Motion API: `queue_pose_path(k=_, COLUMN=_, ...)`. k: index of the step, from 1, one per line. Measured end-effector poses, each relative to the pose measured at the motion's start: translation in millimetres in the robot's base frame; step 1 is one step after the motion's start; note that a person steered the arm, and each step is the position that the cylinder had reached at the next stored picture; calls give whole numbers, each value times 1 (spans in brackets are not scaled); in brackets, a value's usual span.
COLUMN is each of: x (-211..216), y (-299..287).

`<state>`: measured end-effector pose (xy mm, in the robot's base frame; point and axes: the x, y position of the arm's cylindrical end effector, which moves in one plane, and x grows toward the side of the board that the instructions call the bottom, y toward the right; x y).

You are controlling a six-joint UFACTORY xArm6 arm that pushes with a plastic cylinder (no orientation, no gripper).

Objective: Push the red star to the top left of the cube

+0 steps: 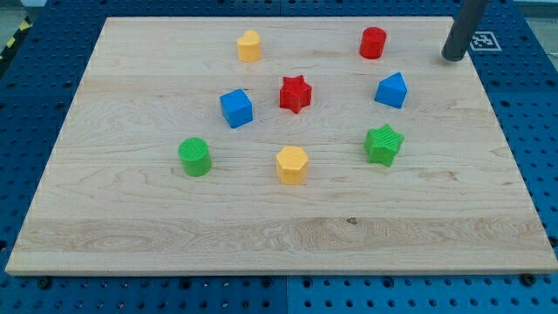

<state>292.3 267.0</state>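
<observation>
At the view's top right, my tip (452, 58) — well apart from the red star (296, 94).

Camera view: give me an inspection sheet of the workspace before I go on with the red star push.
Surface: wooden board, flat, lying on a blue perforated table.
Job's things: red star sits just to the view's right of the blue cube, apart from it.
Clutter: yellow block, red cylinder, blue block, green star, green cylinder, yellow hexagonal block, all scattered apart.
Grippers: none fitted; my tip rests at the board's top right, touching no block, nearest the red cylinder.
Cables: nothing seen.
Surroundings: printed marker tag beside the rod; yellow-black striped tape at top left.
</observation>
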Motion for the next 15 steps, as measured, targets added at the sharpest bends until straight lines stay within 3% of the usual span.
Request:
queue_pose_path(k=3, x=-5, y=-1)
queue_pose_path(k=6, x=8, y=-68)
queue_pose_path(k=8, x=21, y=-157)
queue_pose_path(k=12, x=91, y=-175)
queue_pose_path(k=15, x=92, y=-232)
